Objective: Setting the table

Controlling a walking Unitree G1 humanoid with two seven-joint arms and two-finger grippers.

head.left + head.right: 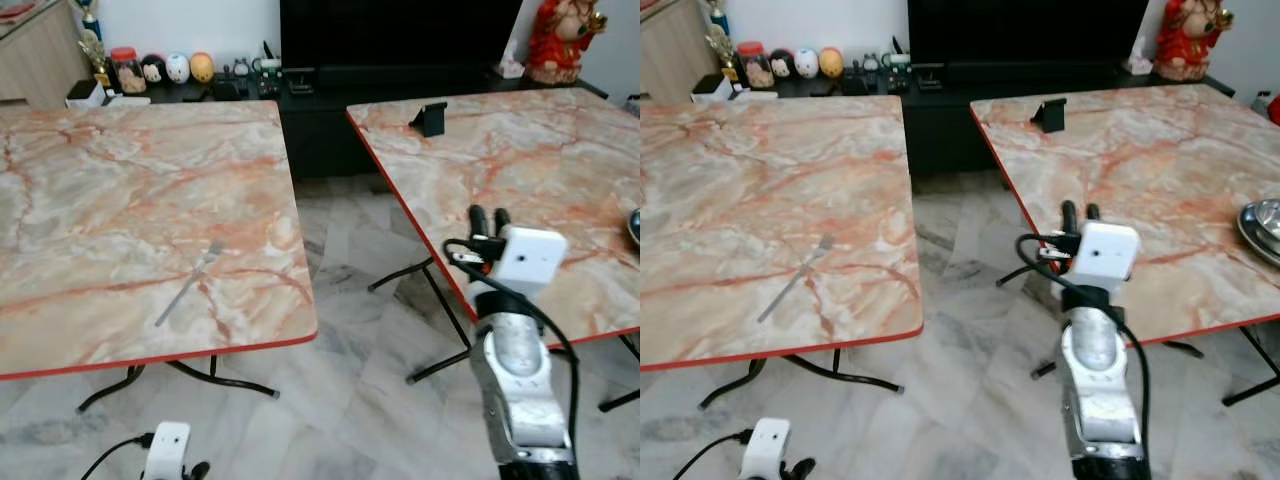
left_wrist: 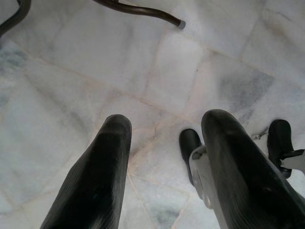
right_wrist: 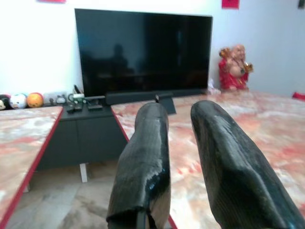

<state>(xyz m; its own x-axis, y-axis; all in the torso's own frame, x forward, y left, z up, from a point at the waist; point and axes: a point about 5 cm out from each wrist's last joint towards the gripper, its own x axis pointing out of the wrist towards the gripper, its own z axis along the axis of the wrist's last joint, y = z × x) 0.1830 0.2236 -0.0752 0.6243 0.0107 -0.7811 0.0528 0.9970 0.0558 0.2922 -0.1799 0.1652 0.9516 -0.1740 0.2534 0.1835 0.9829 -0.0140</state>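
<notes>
Right hand [image 1: 1078, 212] raised forward, fingers parted and empty; left hand [image 2: 164, 138] hangs low, fingers apart

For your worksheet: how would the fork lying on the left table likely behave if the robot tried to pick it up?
The fork looks like thin metal, so probably stiff and light. It lies flat on the smooth marble-patterned table, so it may slide when nudged, leaving little edge for a claw to get under.
</notes>
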